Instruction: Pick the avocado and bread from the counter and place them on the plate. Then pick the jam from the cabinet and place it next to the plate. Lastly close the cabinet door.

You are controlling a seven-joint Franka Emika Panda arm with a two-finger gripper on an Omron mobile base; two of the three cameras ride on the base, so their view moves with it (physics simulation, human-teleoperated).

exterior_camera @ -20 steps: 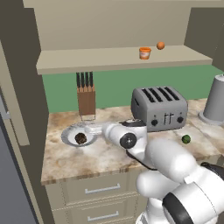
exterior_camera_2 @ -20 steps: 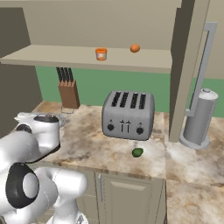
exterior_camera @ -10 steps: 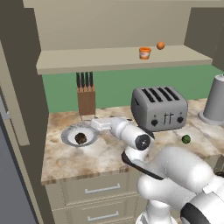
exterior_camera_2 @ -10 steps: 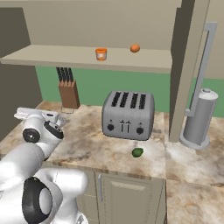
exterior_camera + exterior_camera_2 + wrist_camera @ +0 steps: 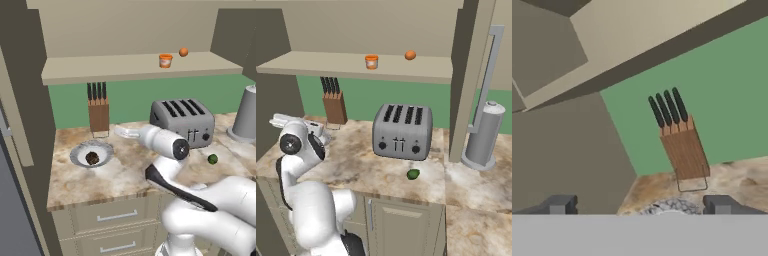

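The bread (image 5: 92, 158), a dark-brown lump, lies in the grey-white fluted plate (image 5: 79, 152) at the left of the counter (image 5: 125, 175). My gripper (image 5: 119, 131) hovers open just right of and above the plate, nothing between its fingers. In the hand view the gripper (image 5: 639, 205) has its fingertips (image 5: 559, 205) far apart, with the plate rim (image 5: 672, 206) just below them. The avocado (image 5: 212, 159) (image 5: 413, 174) rests on the counter in front of the toaster. The jam (image 5: 165, 60) (image 5: 371, 61) stands on the shelf of the open cabinet (image 5: 125, 68).
A knife block (image 5: 98, 112) (image 5: 682, 145) stands behind the plate. The toaster (image 5: 182, 122) (image 5: 402, 131) sits mid-counter, a silver canister (image 5: 483, 135) to its right. A small orange ball (image 5: 183, 51) lies by the jam. An open cabinet door (image 5: 471, 75) hangs edge-on at the right.
My hand has lifted from beside the plate and drawn up and to the right. The bread stays in the plate.
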